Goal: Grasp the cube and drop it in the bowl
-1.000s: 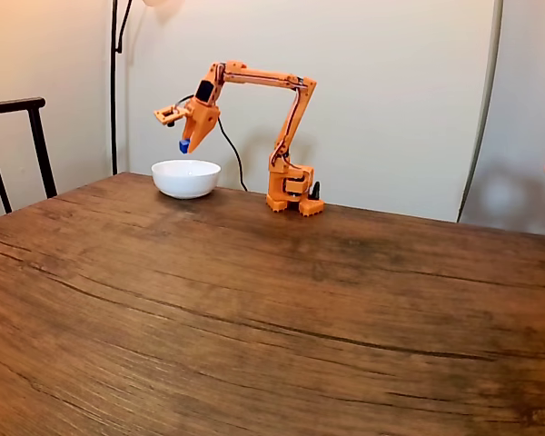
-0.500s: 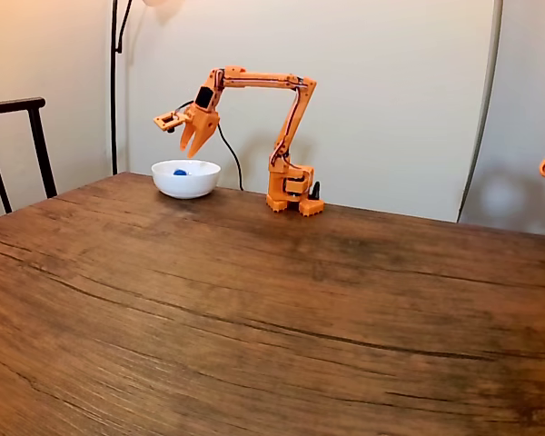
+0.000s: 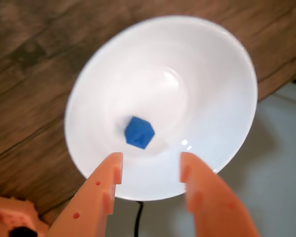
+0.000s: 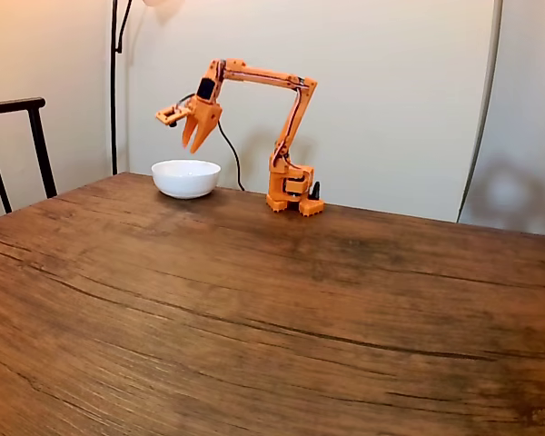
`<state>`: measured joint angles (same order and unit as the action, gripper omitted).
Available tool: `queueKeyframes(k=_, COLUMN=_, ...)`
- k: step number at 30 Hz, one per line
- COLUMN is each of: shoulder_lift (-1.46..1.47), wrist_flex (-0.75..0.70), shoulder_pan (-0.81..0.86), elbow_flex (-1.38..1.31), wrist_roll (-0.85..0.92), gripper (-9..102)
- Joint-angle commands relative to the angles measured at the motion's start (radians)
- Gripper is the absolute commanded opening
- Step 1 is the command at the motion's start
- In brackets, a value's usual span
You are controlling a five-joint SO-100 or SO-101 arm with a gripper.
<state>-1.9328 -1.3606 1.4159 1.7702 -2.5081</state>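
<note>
The small blue cube (image 3: 139, 132) lies on the bottom of the white bowl (image 3: 207, 64), tipped on a corner. My orange gripper (image 3: 150, 164) hangs above the bowl, open, with nothing between its fingers. In the fixed view the bowl (image 4: 186, 178) stands at the far left of the wooden table, and the gripper (image 4: 192, 145) hovers a little above its rim. The cube is hidden inside the bowl in that view.
The arm's orange base (image 4: 292, 191) stands right of the bowl near the table's back edge. A dark chair back (image 4: 18, 136) is at the far left, and a black lamp pole (image 4: 114, 82) rises behind the bowl. A cable (image 4: 232, 150) trails behind the bowl.
The gripper opened and the cube dropped from it into the bowl. The gripper has since risen a little. An orange object and hand at the right edge have left the view.
</note>
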Motion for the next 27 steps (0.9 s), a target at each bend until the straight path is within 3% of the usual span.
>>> queueKeyframes(k=1, shoulder_lift=-0.043, wrist_flex=-0.072, shoulder_pan=-0.081, elbow_flex=-0.124, wrist_roll=0.005, gripper=4)
queueKeyframes(k=17, shoulder_lift=-0.279, wrist_flex=-0.282, shoulder_pan=-0.528, elbow_flex=-0.167, wrist_roll=0.345, gripper=0)
queueKeyframes(k=27, shoulder_lift=-0.339, wrist_flex=-0.273, shoulder_pan=-0.881, elbow_flex=-0.166, wrist_roll=0.551, gripper=0)
